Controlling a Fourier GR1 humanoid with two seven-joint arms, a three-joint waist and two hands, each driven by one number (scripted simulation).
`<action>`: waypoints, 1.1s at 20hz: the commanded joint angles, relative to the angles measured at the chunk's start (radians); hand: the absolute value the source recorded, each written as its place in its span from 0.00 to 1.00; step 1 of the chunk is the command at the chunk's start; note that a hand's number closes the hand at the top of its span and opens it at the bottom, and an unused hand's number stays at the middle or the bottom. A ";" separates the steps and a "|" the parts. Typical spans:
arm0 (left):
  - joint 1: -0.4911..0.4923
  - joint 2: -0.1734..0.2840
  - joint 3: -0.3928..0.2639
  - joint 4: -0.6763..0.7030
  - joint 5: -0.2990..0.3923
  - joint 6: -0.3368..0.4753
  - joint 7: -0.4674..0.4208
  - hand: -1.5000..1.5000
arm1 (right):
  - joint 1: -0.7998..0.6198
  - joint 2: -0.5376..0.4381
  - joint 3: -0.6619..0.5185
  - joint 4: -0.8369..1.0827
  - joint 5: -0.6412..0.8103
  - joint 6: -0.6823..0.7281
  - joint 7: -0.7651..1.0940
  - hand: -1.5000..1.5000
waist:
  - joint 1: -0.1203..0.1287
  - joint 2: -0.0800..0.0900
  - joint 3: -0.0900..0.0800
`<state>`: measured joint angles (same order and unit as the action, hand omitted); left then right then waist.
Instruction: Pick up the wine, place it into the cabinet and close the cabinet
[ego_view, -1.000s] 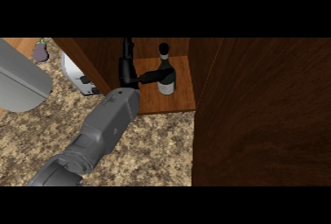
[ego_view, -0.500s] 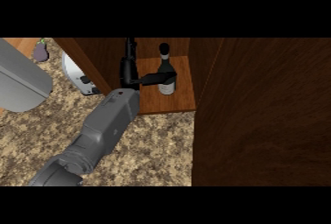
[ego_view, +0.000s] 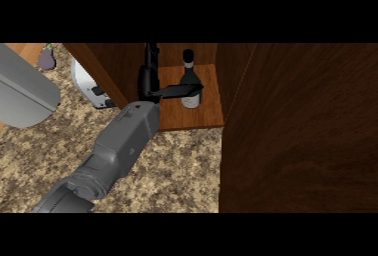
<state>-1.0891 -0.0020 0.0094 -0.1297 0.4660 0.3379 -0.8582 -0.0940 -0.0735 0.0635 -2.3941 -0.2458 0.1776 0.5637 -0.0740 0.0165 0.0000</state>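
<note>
Head view: looking steeply down at the worktop (ego_view: 170, 165) and into an open cabinet (ego_view: 199, 112)
Fingers: black fingers (ego_view: 151, 62) reach straight up into the cabinet, while the thumb (ego_view: 181, 91) sticks out sideways and touches the bottle — spread apart, not curled round anything
Hand: which hand (ego_view: 150, 82) this is cannot be told for sure; its grey forearm (ego_view: 118, 145) comes in from the lower left and slants up to the cabinet's front edge
Wine bottle: the wine bottle (ego_view: 190, 82) stands upright on the cabinet's wooden floor, dark neck toward the back, pale label on its body, just right of the hand
Cabinet door: a dark wooden door (ego_view: 303, 130) stands open at the right, filling that side of the view
Left side: a large grey shape (ego_view: 26, 92) near the left edge — a white object (ego_view: 90, 87) lies beside the cabinet wall
Far corner: a small purple eggplant (ego_view: 47, 59) at the top left
</note>
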 joint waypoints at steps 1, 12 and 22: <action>0.059 0.002 0.030 -0.001 0.051 -0.034 -0.036 0.00 | 0.077 -0.011 -0.003 -0.076 -0.048 0.037 -0.013 0.00 | 0.001 -0.001 -0.001; 0.178 0.002 -0.162 -0.135 0.215 -0.033 -0.012 0.00 | -0.048 -0.006 -0.024 -0.001 -0.037 -0.016 0.022 0.00 | 0.005 -0.015 -0.001; 0.430 0.002 -0.555 -0.638 0.358 0.243 0.088 0.00 | 0.001 0.000 -0.001 -0.088 0.021 -0.061 0.067 0.00 | 0.062 -0.025 0.000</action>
<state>-0.7444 0.0000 -0.4199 -0.5764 0.7884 0.4607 -0.8150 -0.1114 -0.0782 0.0552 -2.3967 -0.2399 0.1439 0.5897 -0.0371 -0.0048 -0.0001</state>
